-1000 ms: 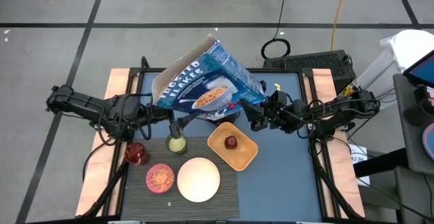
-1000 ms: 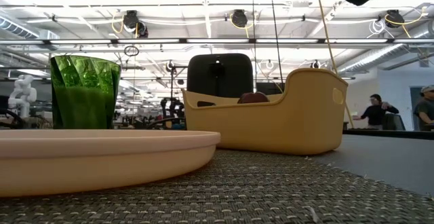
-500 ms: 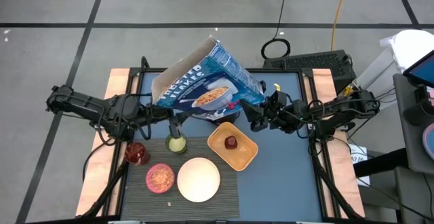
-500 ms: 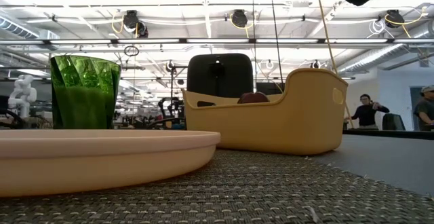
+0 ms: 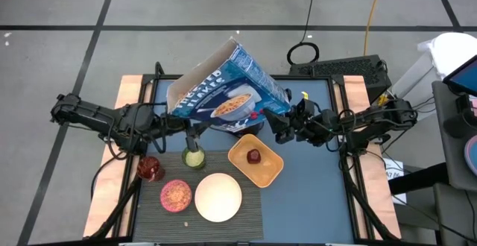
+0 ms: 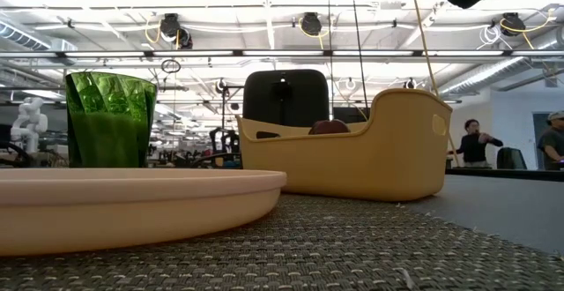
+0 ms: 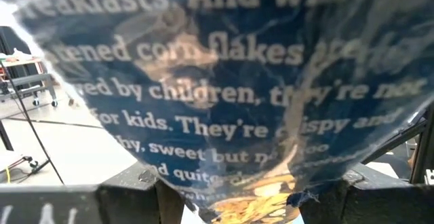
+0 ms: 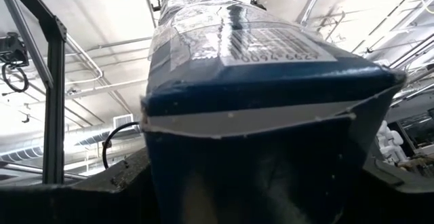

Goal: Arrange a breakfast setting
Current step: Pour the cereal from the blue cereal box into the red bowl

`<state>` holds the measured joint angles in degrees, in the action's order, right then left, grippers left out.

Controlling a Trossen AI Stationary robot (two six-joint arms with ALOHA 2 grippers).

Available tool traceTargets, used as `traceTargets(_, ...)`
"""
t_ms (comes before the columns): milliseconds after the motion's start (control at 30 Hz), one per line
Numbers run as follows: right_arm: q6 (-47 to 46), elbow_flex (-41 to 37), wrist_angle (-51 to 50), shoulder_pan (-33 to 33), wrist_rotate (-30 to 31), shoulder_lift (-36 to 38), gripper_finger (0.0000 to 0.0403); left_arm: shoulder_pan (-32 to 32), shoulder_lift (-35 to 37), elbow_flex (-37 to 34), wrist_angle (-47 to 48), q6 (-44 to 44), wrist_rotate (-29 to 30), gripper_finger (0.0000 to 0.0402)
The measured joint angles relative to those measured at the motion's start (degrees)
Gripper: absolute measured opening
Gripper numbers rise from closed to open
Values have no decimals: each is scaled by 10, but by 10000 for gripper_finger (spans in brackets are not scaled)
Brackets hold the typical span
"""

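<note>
high view: the dark ribbed placemat lies at the near edge of the blue table. on it sit the round white plate, the pink bowl just beside the plate on the left arm's side, the red glass near the mat's far corner, and the small green cup at the mat's far edge. the pink bowl holds a speckled reddish filling. a yellow basket stands partly on the mat's far corner and holds one small dark red round item; what it is cannot be told.

the blue cereal box is held tilted above the table's far half, open end toward the left arm's side. the left gripper is closing on the box's lower corner, and its wrist view shows the printed panel between both fingers. the right gripper clamps the box's closed end, which fills its wrist view.

low view: green cup behind the plate rim, basket to its right, woven mat in front. beyond the table, a hall with ceiling lights and two people at far right. the floor is grey, with dark lines and cables.
</note>
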<state>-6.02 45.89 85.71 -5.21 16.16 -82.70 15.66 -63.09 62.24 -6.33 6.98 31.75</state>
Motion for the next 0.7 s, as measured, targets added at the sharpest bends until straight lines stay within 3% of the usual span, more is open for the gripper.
traceTargets(133,2,0,0,0,0,0,308,0,0,0,0,2,0,216)
traceTargets(467,23,0,-2,0,3,-1,394,0,1,0,4,8,3,215)
traceTargets(700,24,0,-7,0,5,-1,394,1,6,0,1,4,18,215)
